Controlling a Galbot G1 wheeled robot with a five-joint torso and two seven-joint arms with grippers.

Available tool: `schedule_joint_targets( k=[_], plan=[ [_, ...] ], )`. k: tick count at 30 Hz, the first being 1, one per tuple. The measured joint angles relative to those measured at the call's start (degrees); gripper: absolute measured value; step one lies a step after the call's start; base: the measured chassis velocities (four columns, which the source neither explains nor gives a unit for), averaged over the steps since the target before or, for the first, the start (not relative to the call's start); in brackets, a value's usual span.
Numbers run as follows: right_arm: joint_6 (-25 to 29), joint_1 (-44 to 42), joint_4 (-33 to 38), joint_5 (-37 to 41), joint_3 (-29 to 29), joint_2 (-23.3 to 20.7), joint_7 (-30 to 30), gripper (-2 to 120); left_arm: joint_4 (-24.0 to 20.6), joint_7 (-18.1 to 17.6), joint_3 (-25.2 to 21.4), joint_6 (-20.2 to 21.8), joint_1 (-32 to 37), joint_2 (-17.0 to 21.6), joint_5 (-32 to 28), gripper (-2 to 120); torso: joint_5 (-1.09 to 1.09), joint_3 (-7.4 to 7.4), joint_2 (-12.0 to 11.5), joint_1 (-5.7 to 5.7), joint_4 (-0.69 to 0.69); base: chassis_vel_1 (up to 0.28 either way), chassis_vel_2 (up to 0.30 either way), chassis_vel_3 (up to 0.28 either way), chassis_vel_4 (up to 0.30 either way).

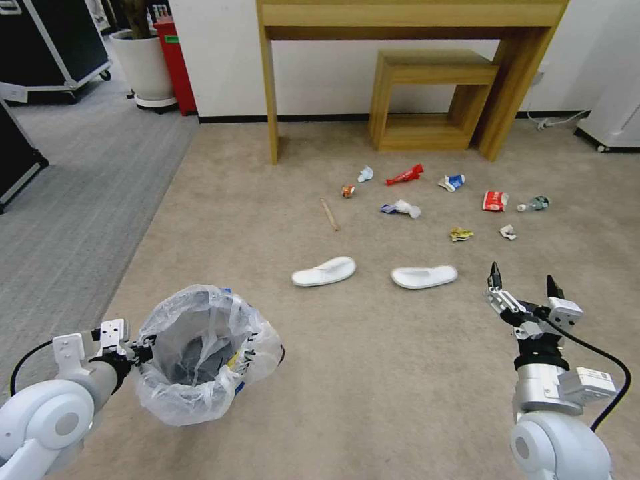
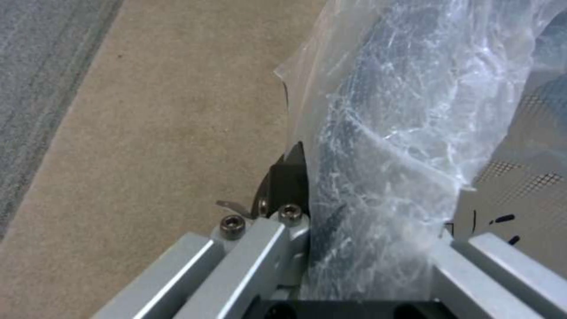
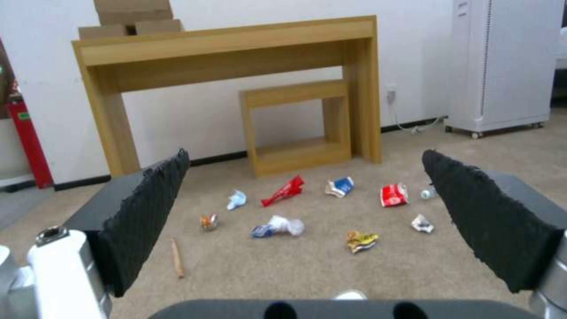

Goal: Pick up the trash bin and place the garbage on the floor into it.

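My left gripper (image 1: 138, 351) is shut on the rim of the trash bin (image 1: 200, 353), a grey mesh bin under a crumpled clear liner (image 2: 401, 133), held at my lower left over the floor (image 1: 373, 373). One black finger (image 2: 288, 179) sits outside the liner. The right gripper (image 1: 523, 280) (image 3: 305, 155) hangs open and empty at the lower right. Garbage lies ahead: two white slippers (image 1: 324, 272) (image 1: 424, 277), a wooden stick (image 1: 329, 215), a red wrapper (image 1: 405, 175) (image 3: 285, 190), a blue-white carton (image 1: 452, 182), a red packet (image 1: 495, 201), a yellow wrapper (image 1: 461, 234), a bottle (image 1: 535, 203) and tissues (image 1: 365, 175).
A tall wooden desk (image 1: 413, 20) and a low wooden shelf (image 1: 427, 100) stand against the far wall behind the litter. Grey carpet (image 1: 73, 193) runs along the left, with a white planter (image 1: 143, 67) and black cases. A white cabinet (image 1: 617, 100) stands far right.
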Motion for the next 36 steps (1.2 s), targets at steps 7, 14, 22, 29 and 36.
schedule_joint_targets(
  k=[7, 14, 22, 29, 36],
  plan=[
    [-1.07, 0.12, 0.17, 0.62, 0.33, -0.64, -0.04, 100, 0.17, 0.01, 0.11, -0.12, -0.08, -0.44, 0.1, 0, 0.02, 0.0, 0.0, 0.0, -0.04, -0.034, -0.021, 0.021, 0.01],
    [-1.9, 0.15, 0.29, 1.09, 0.32, -0.88, -0.05, 100, 0.09, -0.29, 0.2, -0.13, -0.18, -0.53, 0.17, 0, 0.01, 0.0, 0.0, 0.0, -0.01, -0.007, 0.006, 0.004, -0.006],
    [-1.89, 0.16, 0.35, 1.31, 0.35, -1.0, 0.02, 100, -0.04, -0.48, 0.1, -0.13, -0.15, -0.6, 0.09, 0, 0.0, 0.0, 0.0, 0.0, -0.01, -0.121, 0.103, 0.118, -0.124],
    [-1.66, 0.02, 0.41, 1.28, 0.36, -0.84, 0.06, 100, -0.05, -0.47, 0.13, -0.13, -0.05, -0.74, 0.22, 0, -0.01, 0.0, 0.0, 0.0, -0.02, -0.237, 0.224, 0.234, -0.224],
    [-1.49, -0.13, 0.49, 1.06, 0.39, -0.59, 0.06, 100, -0.06, -0.36, 0.09, -0.22, 0.03, -0.71, 0.3, 0, 0.03, 0.01, 0.0, 0.01, -0.02, -0.266, 0.279, 0.271, -0.279]
  ],
)
